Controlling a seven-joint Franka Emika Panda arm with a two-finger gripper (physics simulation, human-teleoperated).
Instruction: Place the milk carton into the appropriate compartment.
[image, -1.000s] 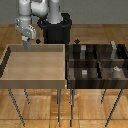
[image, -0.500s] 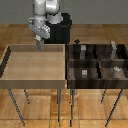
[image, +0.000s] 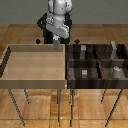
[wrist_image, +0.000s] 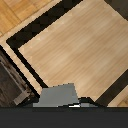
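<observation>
Gripper looks like it's pinching the milk carton over the tray, hard to tell; dropping it in the compartments is left.

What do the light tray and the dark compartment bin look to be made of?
Light tray: pale wood, matte, with faint grain lines across floor and walls. Dark compartment bin: dark wood or laminate, streaky brown walls; too coarse to tell which.
</observation>
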